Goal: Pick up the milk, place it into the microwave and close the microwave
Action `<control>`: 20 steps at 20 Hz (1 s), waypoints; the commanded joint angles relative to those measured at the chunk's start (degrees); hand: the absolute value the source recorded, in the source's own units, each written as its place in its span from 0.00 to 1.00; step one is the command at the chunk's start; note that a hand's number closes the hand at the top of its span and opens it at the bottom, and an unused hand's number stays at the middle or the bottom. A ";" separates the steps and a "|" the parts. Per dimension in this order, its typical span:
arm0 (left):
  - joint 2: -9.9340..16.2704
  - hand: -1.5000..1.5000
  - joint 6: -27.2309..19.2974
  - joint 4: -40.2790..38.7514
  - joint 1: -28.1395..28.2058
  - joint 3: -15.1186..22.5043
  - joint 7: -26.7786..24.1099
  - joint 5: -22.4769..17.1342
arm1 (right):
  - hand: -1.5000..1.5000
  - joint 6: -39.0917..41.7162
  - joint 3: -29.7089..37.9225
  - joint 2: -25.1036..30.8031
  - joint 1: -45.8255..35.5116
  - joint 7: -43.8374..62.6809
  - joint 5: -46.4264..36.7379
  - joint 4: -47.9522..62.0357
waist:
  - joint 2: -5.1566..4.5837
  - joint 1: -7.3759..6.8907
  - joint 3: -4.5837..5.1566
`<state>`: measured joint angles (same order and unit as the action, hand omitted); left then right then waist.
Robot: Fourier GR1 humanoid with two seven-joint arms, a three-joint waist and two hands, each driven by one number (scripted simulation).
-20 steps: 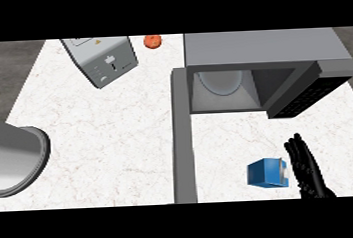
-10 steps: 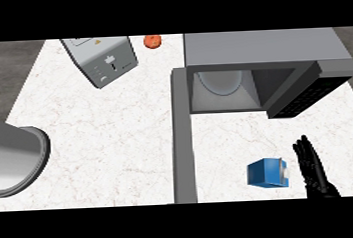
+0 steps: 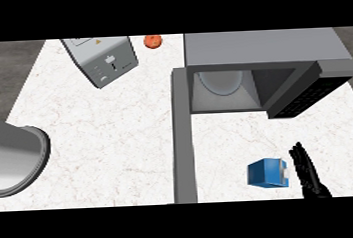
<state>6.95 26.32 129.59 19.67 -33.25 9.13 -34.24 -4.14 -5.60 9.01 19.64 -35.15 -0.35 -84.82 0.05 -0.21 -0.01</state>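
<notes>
White marbled stone surface (image 3: 114,138); it carries everything noted below.

Grey box-shaped microwave (image 3: 261,49) at the far right corner of the surface. Cavity open toward the robot, a pale round turntable plate (image 3: 221,82) visible inside. Its long grey door (image 3: 183,135) stands swung out and runs from the cavity's left side down to the near edge of the surface, as a wall along the left of the working area.

Curved grey metal object at the left edge. Grey slab-shaped toaster-like appliance (image 3: 101,60) at the far edge, left of the microwave, with a small orange-red round fruit (image 3: 153,41) just beside it.

Small blue and white milk carton (image 3: 269,172) on the surface near the near edge, between the open door and the right hand. It looks upright, but from this steep view I cannot tell for sure.

Black right hand (image 3: 306,168) enters from the near right corner, fingers straight and pointing toward the far edge, holding nothing. It lies just beside the carton's right face; contact cannot be confirmed.

Key relation: carton lies directly to the left of the right hand, cavity ahead and to the left of both. Judgement: the right hand is the only one near, and needs a short leftward closing move to grasp. Left hand shows nowhere.
</notes>
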 commanded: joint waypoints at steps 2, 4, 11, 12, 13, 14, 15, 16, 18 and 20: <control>4.11 0.00 2.79 -5.71 -2.53 -5.80 -0.76 -4.29 | 0.00 -1.07 0.81 -1.05 -2.53 -2.29 -2.06 4.74 | -0.01 0.04 0.02; 1.00 0.00 -0.18 -4.96 -5.63 -1.03 0.04 1.32 | 0.00 0.82 4.31 -0.52 -7.13 -6.73 -0.30 14.06 | -0.07 0.14 -0.01; 1.86 0.00 3.51 -3.14 -2.01 -5.99 2.03 -5.24 | 0.00 -0.97 5.85 -1.26 -14.77 -9.50 -3.52 24.14 | -0.03 -0.20 -0.01; 2.66 0.00 1.04 -1.34 -4.03 -4.69 3.82 -3.43 | 0.00 -4.51 3.35 -4.74 -13.82 -10.57 -5.93 24.66 | -0.05 -0.09 -0.02; -0.07 0.00 3.07 -4.00 -4.05 -4.05 1.28 -0.65 | 0.00 -0.55 5.64 -1.17 -11.71 -13.03 -4.01 24.54 | -0.04 0.06 0.00; 2.38 0.00 2.19 -2.39 -2.88 -6.37 4.09 -6.52 | 0.00 1.68 7.86 0.09 -15.79 -14.29 -2.39 29.78 | -0.03 -0.16 -0.02; 1.75 0.00 -0.76 0.23 -4.97 -4.57 5.31 -2.65 | 1.00 -0.05 6.89 -1.52 -18.53 -12.50 -3.70 30.73 | -0.06 -0.10 -0.02; 1.49 0.00 1.20 -0.60 -4.00 -4.30 5.49 -3.87 | 1.00 2.76 8.47 0.25 -17.90 -16.92 -2.39 33.17 | -0.05 -0.09 -0.02; 0.19 0.00 2.89 -2.48 -3.19 -4.96 3.70 -2.63 | 1.00 5.12 7.86 -0.22 -17.94 -19.71 -1.98 34.46 | -0.05 -0.09 -0.01; 0.30 0.00 4.35 -0.66 -0.27 -7.06 3.51 -6.90 | 1.00 0.85 4.93 -2.77 -21.69 -18.98 -6.25 35.84 | -0.02 -0.50 -0.02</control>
<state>6.74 30.23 127.74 17.91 -38.42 11.68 -37.57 -2.26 0.65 7.95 2.09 -51.88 -4.34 -53.16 0.03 -0.43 0.00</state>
